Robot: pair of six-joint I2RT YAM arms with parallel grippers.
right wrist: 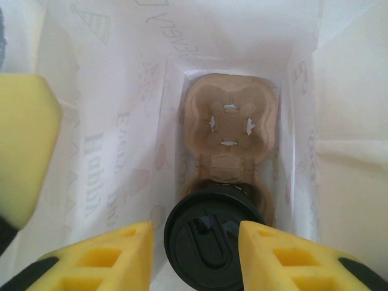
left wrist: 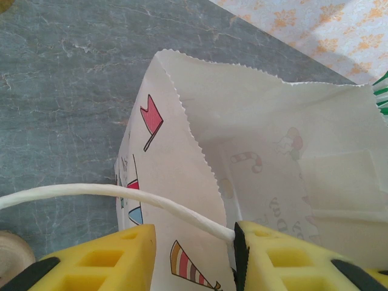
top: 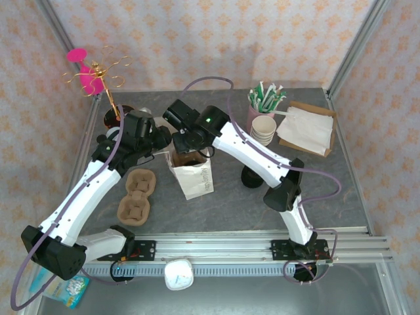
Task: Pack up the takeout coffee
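The takeout coffee [right wrist: 209, 242], a black cup with a dark round lid, stands in the near hole of a brown cup carrier [right wrist: 230, 121] at the bottom of the white paper bag [top: 193, 177]. My right gripper [right wrist: 195, 233] hovers at the bag's mouth, well above the lid, open, with one yellow finger on each side of it. My left gripper [left wrist: 194, 233] is at the bag's rim [left wrist: 254, 121], open. The bag wall lies between its fingers, and the white cord handle [left wrist: 91, 191] rests against its right fingertip.
One brown cup carrier lies left of the bag. A black round stack [top: 252, 176] stands to its right. Cream cups [top: 264, 129], a cup of straws [top: 262, 98] and napkins [top: 305, 128] are at the back right. A gold stand [top: 108, 82] is at the back left.
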